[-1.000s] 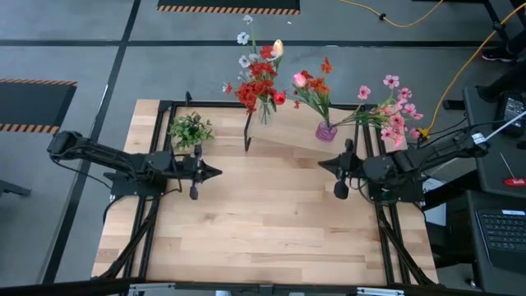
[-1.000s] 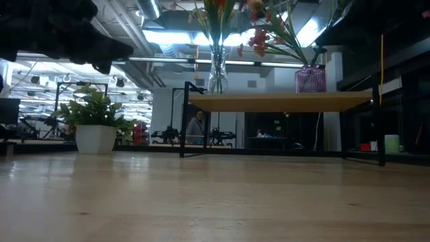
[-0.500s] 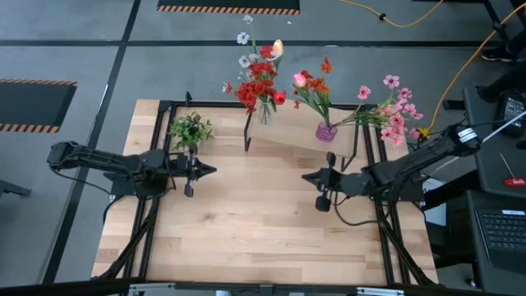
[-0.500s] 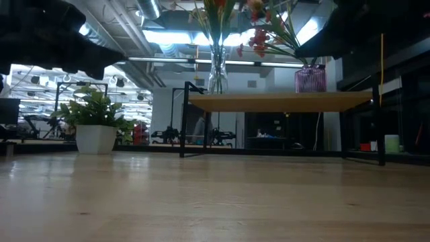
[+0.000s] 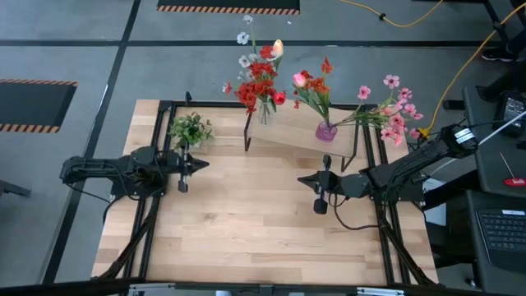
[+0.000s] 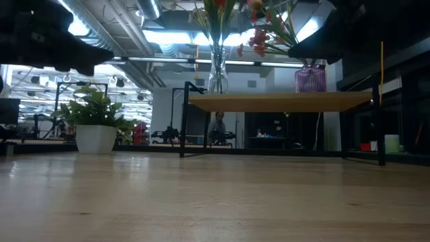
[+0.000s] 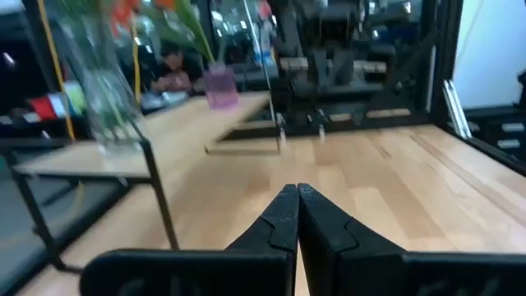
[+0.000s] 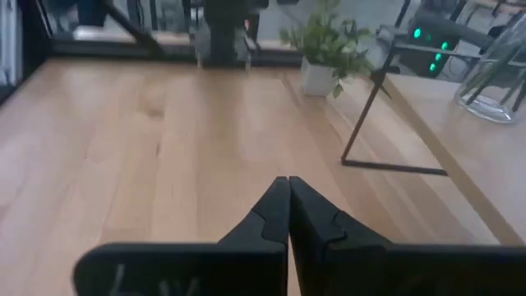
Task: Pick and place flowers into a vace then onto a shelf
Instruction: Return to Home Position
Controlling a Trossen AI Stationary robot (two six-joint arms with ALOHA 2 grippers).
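Both pressed together: left tool (image 5: 202, 164) left of centre, right tool (image 5: 301, 180) right of centre, above counter (image 5: 246, 238). Flowers (image 5: 261, 82) in clear vase (image 5: 265, 113) and purple vase (image 5: 326, 131) on shelf (image 5: 294, 136), upper centre.

The table (image 5: 246, 234) lies open across its front and middle, with a wide gap between the left gripper (image 5: 205, 163) and right gripper (image 5: 300, 179). At the back, the shelf (image 5: 292, 134) carrying tall flowers (image 5: 259, 86) and the potted plant (image 5: 190, 130) beside it block the way. Space shows beneath the shelf board.
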